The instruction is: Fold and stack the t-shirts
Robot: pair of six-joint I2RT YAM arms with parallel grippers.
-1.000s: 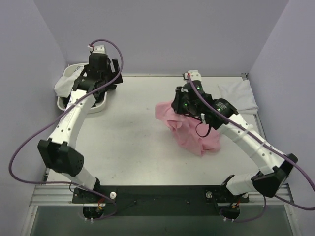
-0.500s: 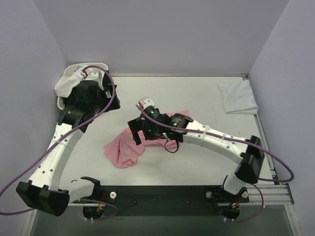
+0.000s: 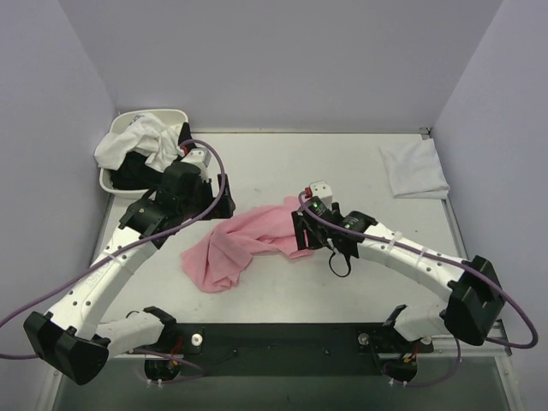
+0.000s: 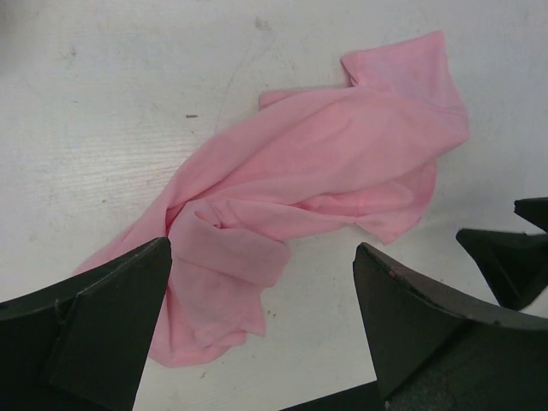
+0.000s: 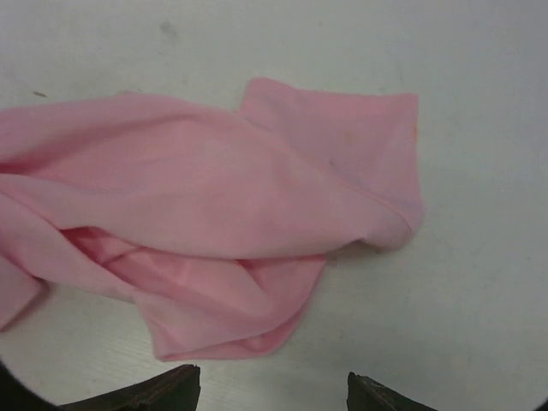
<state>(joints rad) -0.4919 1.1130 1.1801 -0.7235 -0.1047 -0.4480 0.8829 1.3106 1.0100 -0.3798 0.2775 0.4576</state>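
A light pink t-shirt [image 3: 244, 240] lies crumpled and stretched out on the table; it also shows in the left wrist view [image 4: 325, 171] and the right wrist view [image 5: 214, 188]. My left gripper [image 3: 221, 204] hovers open over its left part [image 4: 263, 257], touching nothing. My right gripper [image 3: 300, 233] stands open at the shirt's right end [image 5: 270, 377], nothing between its fingers. A folded white t-shirt [image 3: 413, 169] rests at the back right. A white t-shirt [image 3: 137, 141] and dark cloth [image 3: 128, 174] sit in the basin.
The white oval basin [image 3: 167, 112] stands at the back left corner against the wall. Purple walls close in the table on three sides. The right gripper's black fingers [image 4: 509, 257] show at the right edge of the left wrist view.
The right gripper let go of the pink t-shirt and drew back to the right. The left arm swung from the basin toward the shirt, which now lies more stretched out.
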